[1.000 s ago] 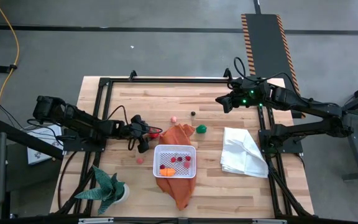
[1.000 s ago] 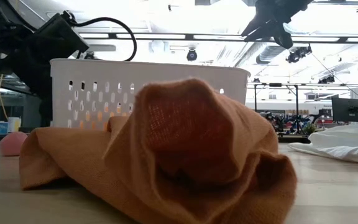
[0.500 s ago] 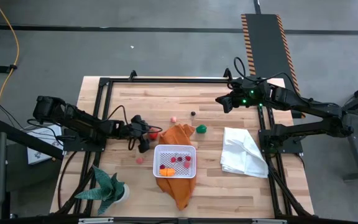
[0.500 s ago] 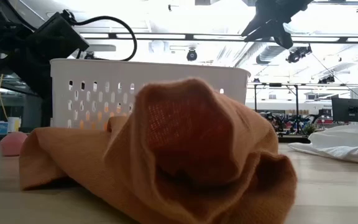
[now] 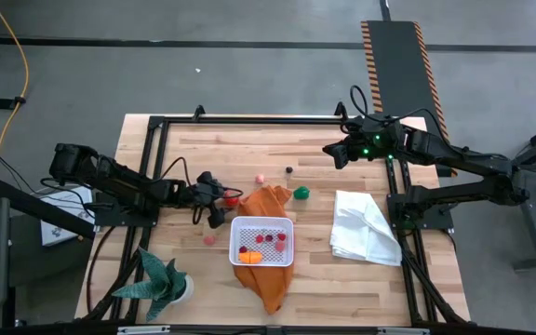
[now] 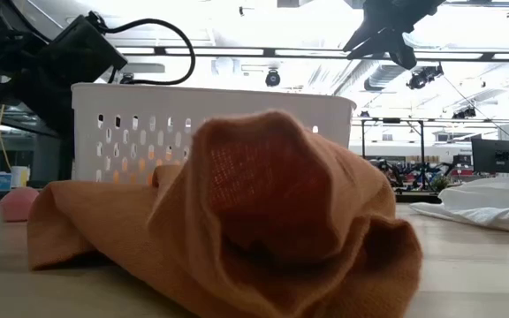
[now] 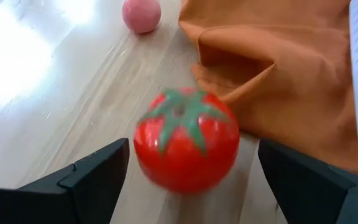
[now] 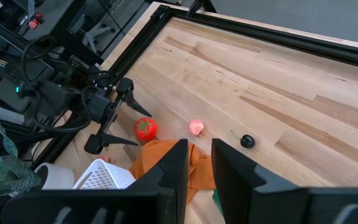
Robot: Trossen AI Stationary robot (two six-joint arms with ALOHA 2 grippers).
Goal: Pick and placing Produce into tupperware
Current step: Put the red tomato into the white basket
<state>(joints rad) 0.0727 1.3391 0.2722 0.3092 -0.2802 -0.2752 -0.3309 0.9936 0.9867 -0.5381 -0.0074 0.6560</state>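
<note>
High view: the left gripper (image 5: 228,208) sits on the wooden bench (image 5: 342,270), fingers spread wide around a red toy tomato (image 5: 234,199) without gripping it. Just beside lies a crumpled orange cloth (image 5: 266,202) carrying the white square plastic container (image 5: 262,241), which holds red and orange toy produce. The right gripper (image 5: 328,151) hovers apart near the far edge.

Left wrist view: the red toy tomato (image 7: 186,139) lies free between both fingers (image 7: 92,174).

Right wrist view: its fingers (image 8: 166,177) stand narrowly parted, holding nothing.
</note>
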